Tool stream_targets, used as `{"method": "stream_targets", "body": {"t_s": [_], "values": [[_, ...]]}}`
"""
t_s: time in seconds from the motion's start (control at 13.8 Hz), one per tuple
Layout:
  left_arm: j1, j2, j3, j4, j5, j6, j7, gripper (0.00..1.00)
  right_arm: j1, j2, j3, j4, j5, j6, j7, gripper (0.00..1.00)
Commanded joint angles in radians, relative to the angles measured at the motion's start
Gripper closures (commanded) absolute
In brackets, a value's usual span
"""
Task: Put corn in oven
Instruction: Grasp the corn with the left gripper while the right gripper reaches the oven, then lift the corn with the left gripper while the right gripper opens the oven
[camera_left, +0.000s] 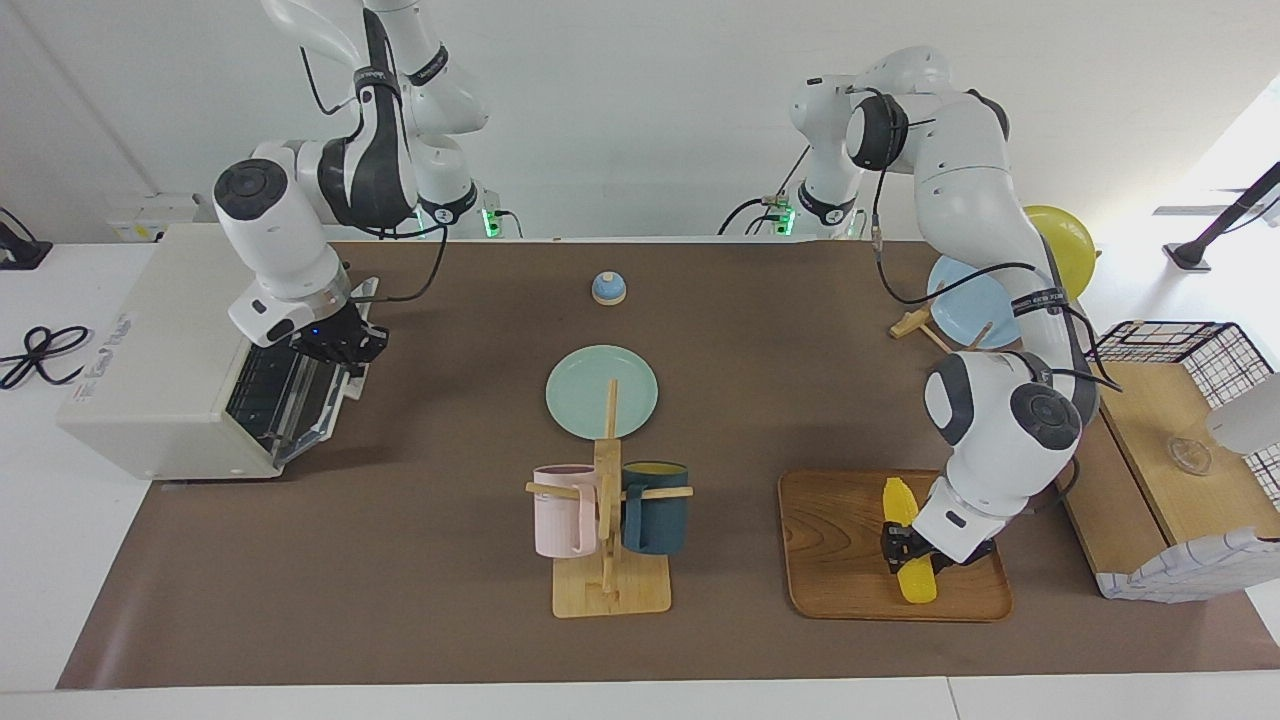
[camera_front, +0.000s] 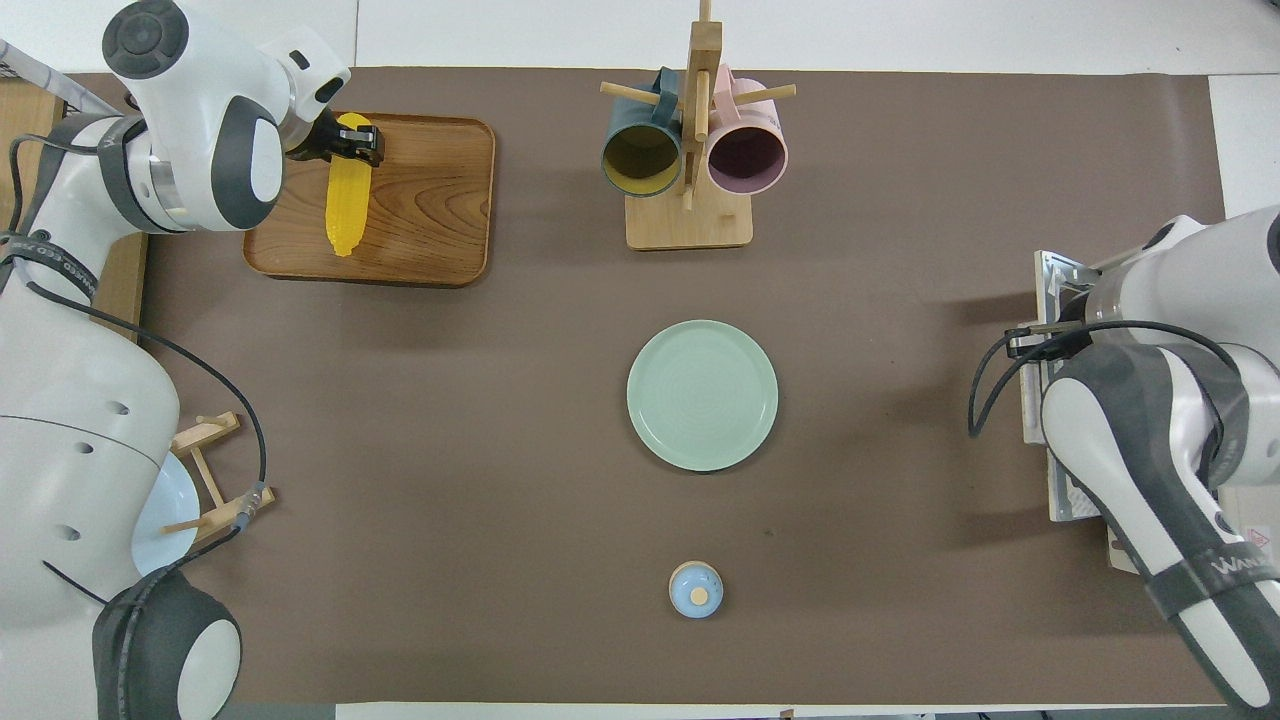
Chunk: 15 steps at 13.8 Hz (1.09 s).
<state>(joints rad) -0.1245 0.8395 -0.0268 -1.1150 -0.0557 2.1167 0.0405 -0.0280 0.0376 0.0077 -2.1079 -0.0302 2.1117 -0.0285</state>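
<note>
The yellow corn (camera_left: 897, 497) lies on a wooden tray (camera_left: 830, 540) toward the left arm's end of the table. My left gripper (camera_left: 905, 550) is shut on the corn; from overhead, the gripper (camera_front: 352, 143) clamps the corn (camera_front: 343, 210) near its thick end. At the right arm's end stands the off-white oven (camera_left: 150, 380). Its glass door (camera_left: 300, 410) is pulled partway down, showing the rack inside. My right gripper (camera_left: 340, 348) is shut on the door's handle. In the overhead view the right arm hides most of the oven.
A mug rack (camera_left: 610, 590) with a pink and a dark blue mug stands mid-table, with a green plate (camera_left: 601, 392) and a small blue bell (camera_left: 608, 288) nearer the robots. A plate stand with a blue plate (camera_left: 975, 300) and a wire basket (camera_left: 1190, 345) flank the tray.
</note>
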Motion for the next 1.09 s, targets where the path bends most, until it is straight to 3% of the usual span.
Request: {"method": "stream_targets", "body": {"t_s": [0.0, 0.14, 0.29, 0.43, 0.58, 0.72, 1.01], "values": [[-0.007, -0.121, 0.004, -0.025, -0.084, -0.159, -0.043, 1.0, -0.021, 0.025, -0.005, -0.068, 0.021, 0.149, -0.007, 1.0], [-0.052, -0.273, 0.001, -0.121, -0.088, -0.233, -0.218, 1.0, -0.017, 0.021, -0.003, -0.092, 0.048, 0.175, 0.001, 1.0], [-0.145, -0.466, 0.001, -0.349, -0.09, -0.222, -0.351, 1.0, 0.011, 0.03, -0.003, -0.096, 0.075, 0.192, 0.01, 1.0], [-0.275, -0.571, 0.001, -0.488, -0.09, -0.186, -0.505, 1.0, 0.011, 0.059, -0.003, -0.101, 0.095, 0.22, 0.013, 1.0], [-0.401, -0.606, 0.001, -0.566, -0.092, -0.103, -0.63, 1.0, 0.013, 0.099, -0.003, -0.101, 0.11, 0.241, 0.033, 1.0], [-0.51, -0.632, -0.001, -0.701, -0.092, 0.102, -0.688, 1.0, 0.019, 0.128, -0.003, -0.101, 0.15, 0.26, 0.038, 1.0], [-0.627, -0.496, 0.002, -0.717, -0.09, 0.294, -0.729, 1.0, 0.071, 0.134, -0.003, -0.066, 0.153, 0.245, 0.073, 1.0]]}}
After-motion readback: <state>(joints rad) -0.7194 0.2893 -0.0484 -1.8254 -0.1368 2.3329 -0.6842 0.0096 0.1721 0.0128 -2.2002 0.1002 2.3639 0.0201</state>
